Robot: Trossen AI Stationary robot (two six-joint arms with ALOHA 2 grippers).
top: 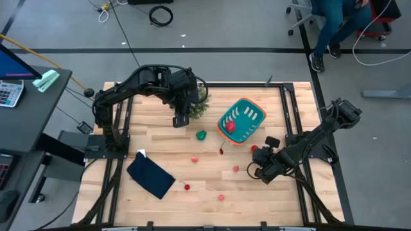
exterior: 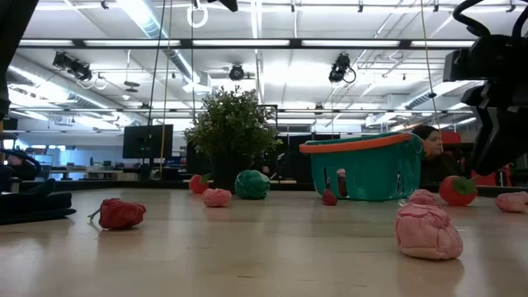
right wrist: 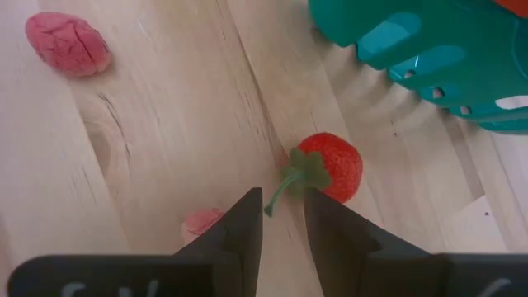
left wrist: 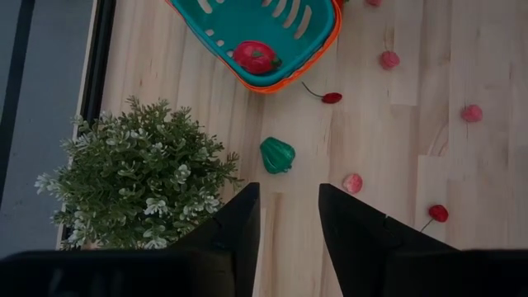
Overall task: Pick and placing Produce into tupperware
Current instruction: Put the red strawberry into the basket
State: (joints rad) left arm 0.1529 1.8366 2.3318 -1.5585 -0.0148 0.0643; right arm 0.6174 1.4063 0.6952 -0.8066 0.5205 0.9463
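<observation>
The teal basket with an orange-red rim (top: 242, 120) stands on the table with one red fruit (left wrist: 255, 57) inside. Small pink and red produce pieces lie scattered on the wood, among them a green one (top: 201, 135) and a red strawberry (right wrist: 334, 165). My right gripper (right wrist: 282, 216) is open and hovers just over the strawberry's green stem (right wrist: 289, 183), near the basket's near-right side. My left gripper (left wrist: 289, 210) is open too. It hangs above the table beside the potted plant (top: 198, 106), with the green piece (left wrist: 277, 155) ahead of it.
A navy cloth (top: 151, 177) lies at the near left. The bushy plant (left wrist: 136, 177) stands left of the basket. Pink pieces (right wrist: 68, 43) (top: 221, 197) and a stemmed red one (top: 186, 187) dot the middle and near side. A person sits beyond the far right corner.
</observation>
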